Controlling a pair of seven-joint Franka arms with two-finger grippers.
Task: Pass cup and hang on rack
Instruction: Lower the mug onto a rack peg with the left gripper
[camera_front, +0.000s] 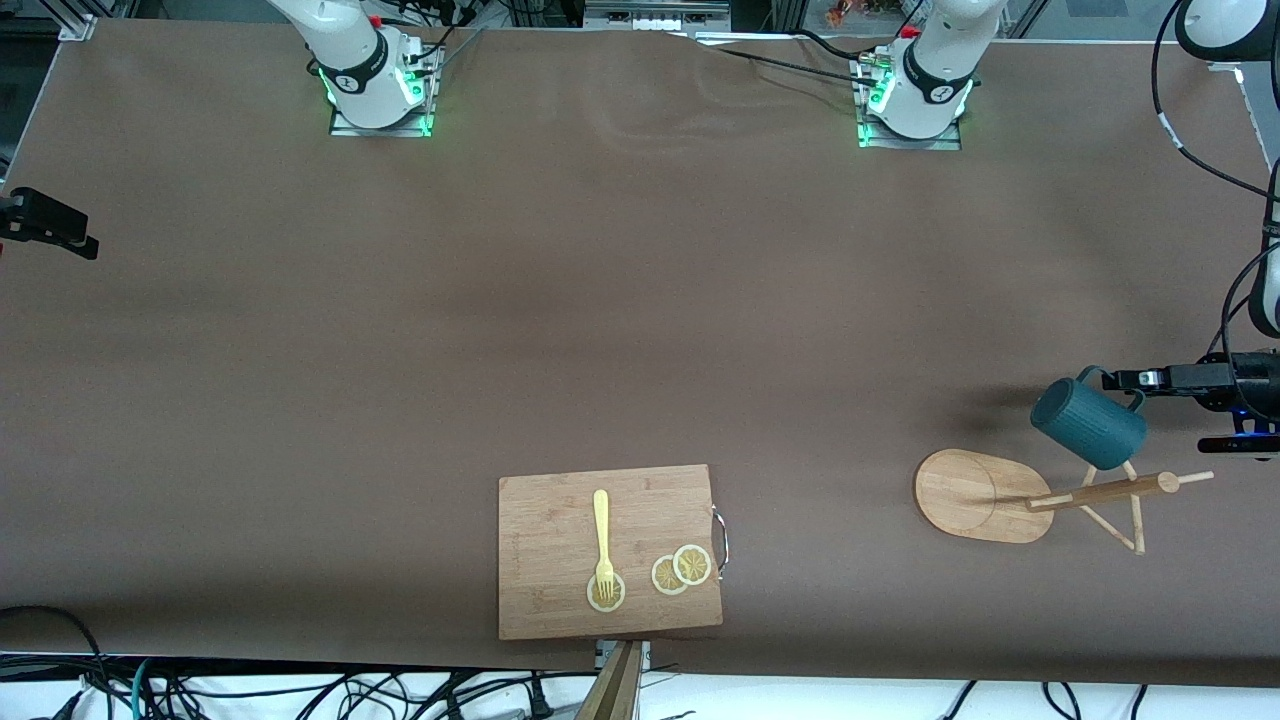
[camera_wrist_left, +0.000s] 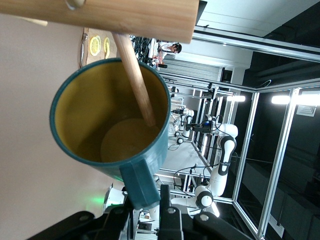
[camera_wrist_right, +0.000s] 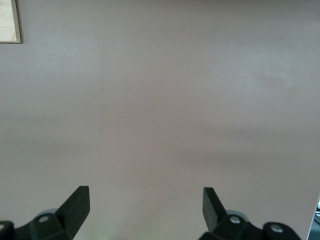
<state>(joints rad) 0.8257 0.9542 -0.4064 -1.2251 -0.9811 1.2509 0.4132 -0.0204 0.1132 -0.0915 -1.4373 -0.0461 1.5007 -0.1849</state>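
The dark teal cup (camera_front: 1088, 422) hangs tilted in the air over the rack, at the left arm's end of the table. My left gripper (camera_front: 1115, 380) is shut on its loop handle. In the left wrist view the yellow inside of the cup (camera_wrist_left: 95, 117) faces the rack's post (camera_wrist_left: 130, 17), a thin peg (camera_wrist_left: 136, 75) reaches into its mouth, and the handle sits between my left gripper's (camera_wrist_left: 147, 200) fingers. The wooden rack (camera_front: 985, 495) stands on its oval base. My right gripper (camera_wrist_right: 145, 200) is open and empty over bare table; it shows at the right arm's end (camera_front: 45, 225).
A rectangular wooden cutting board (camera_front: 610, 565) lies near the front edge of the table, with a yellow fork (camera_front: 602, 540) and lemon slices (camera_front: 682, 570) on it. One corner of the board shows in the right wrist view (camera_wrist_right: 9, 21).
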